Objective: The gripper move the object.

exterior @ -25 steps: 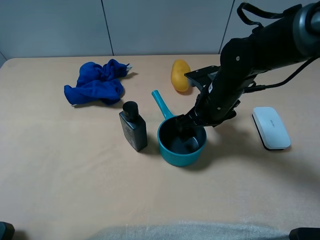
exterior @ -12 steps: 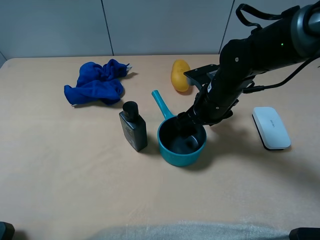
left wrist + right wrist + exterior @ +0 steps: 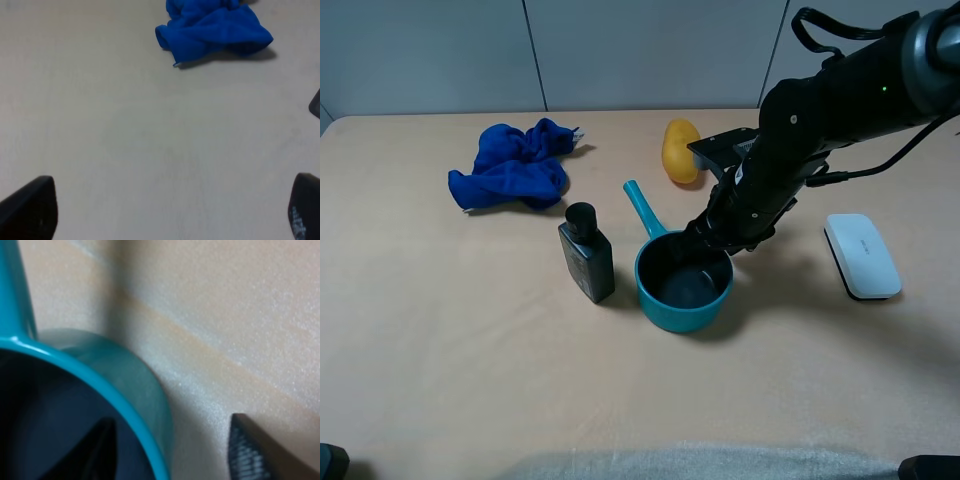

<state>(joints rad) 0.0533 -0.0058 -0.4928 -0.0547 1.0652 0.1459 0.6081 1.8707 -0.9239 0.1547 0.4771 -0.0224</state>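
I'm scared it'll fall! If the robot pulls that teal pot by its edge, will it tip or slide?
Probably slide: the teal saucepan sits wide and low on the table. It looks stiff and glossy, so the right gripper, straddling its thin rim, might slip. Its handle may make it swivel.

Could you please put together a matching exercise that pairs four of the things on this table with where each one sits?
Things:
1. teal saucepan
2. black bottle
3. blue cloth
4. white case

Places, high view:
A. farthest right
B. back left
C. at the right gripper tips
D. just left of the saucepan

Pairs: 1-C, 2-D, 3-B, 4-A
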